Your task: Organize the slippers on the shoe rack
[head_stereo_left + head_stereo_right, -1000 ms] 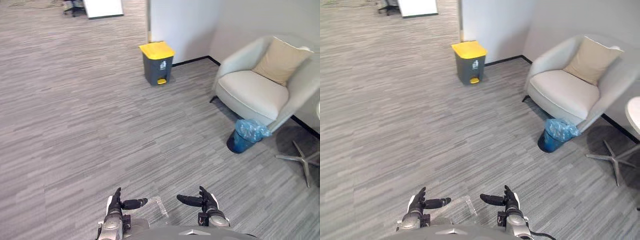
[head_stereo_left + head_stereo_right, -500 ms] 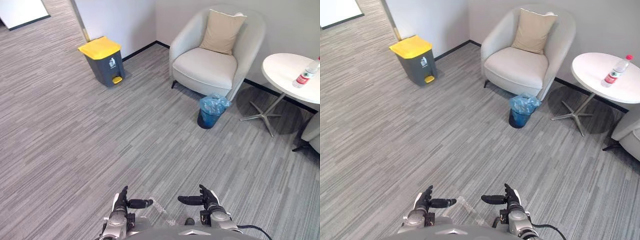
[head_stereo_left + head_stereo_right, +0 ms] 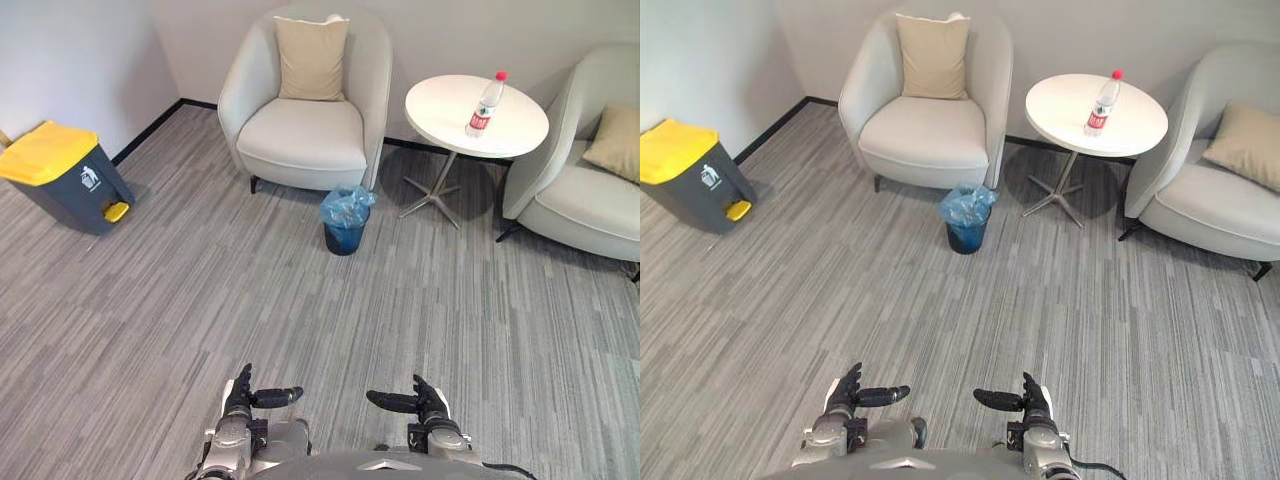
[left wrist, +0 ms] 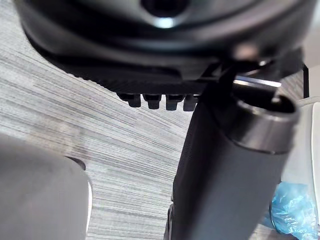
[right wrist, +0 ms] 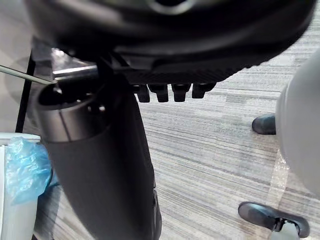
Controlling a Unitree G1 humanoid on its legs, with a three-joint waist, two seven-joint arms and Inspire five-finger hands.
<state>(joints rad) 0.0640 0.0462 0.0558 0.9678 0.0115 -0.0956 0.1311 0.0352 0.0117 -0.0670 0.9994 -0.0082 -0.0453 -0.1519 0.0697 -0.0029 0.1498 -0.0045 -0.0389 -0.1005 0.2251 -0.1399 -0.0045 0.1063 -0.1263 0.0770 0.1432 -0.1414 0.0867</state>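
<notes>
Both of my hands hang low in front of me over grey carpet. My left hand (image 3: 240, 398) has straight fingers and its thumb points inward, with nothing in it. My right hand (image 3: 428, 402) mirrors it, thumb pointing inward, and it holds nothing. In the left wrist view the thumb (image 4: 220, 165) stands out from the palm and the fingertips (image 4: 152, 101) sit in a relaxed row above bare carpet. The right wrist view shows the same pose, thumb (image 5: 100, 160) out and fingertips (image 5: 172, 92) in a row.
A light armchair (image 3: 305, 130) with a beige cushion stands ahead by the wall. In front of it is a small bin (image 3: 346, 218) lined with a blue bag. A round white table (image 3: 440, 120) carries a water bottle (image 3: 485, 103). A second armchair (image 3: 580, 200) stands right, a yellow-lidded bin (image 3: 60, 175) left.
The whole picture has swung to the right, so the camera turned: the yellow-lidded bin slid to the left edge, and the table and second armchair came in. Both hands keep their pose.
</notes>
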